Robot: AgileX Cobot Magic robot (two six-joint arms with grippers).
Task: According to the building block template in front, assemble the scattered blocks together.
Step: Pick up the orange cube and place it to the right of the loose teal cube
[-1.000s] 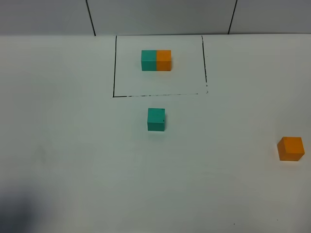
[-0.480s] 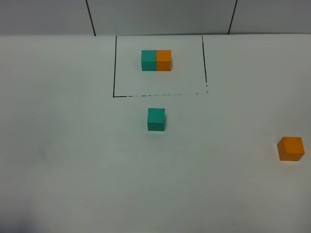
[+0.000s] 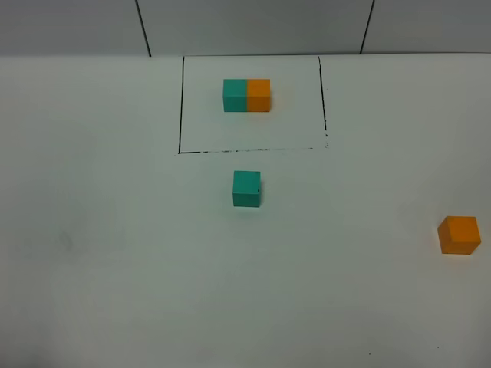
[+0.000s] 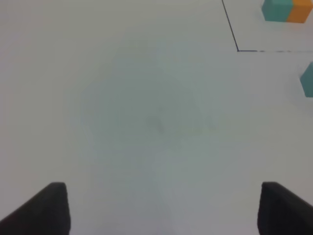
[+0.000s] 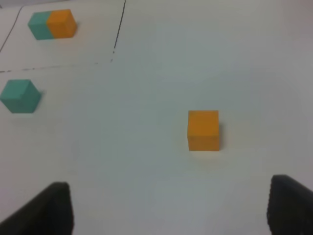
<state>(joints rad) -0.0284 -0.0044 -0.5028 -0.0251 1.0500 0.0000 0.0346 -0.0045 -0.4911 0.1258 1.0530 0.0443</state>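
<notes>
The building block template (image 3: 246, 96), a teal cube joined to an orange cube, sits at the back inside a thin black outline (image 3: 180, 115). Of the scattered blocks, the teal cube (image 3: 246, 188) rests just in front of the outline. The orange cube (image 3: 459, 234) lies far right. Neither gripper appears in the exterior high view. My left gripper (image 4: 164, 215) is open over bare table, with the teal cube (image 4: 308, 79) and template (image 4: 286, 10) ahead at the frame's edge. My right gripper (image 5: 168, 213) is open, and the orange cube (image 5: 203, 129) lies ahead of it, apart from its fingers.
The white table (image 3: 115, 253) runs back to a grey wall (image 3: 253, 23) with two dark seams. The right wrist view also takes in the teal cube (image 5: 19, 96) and the template (image 5: 51, 24) further off.
A dark shadow at the lower left corner of the exterior high view has faded away. The blocks have not moved.
</notes>
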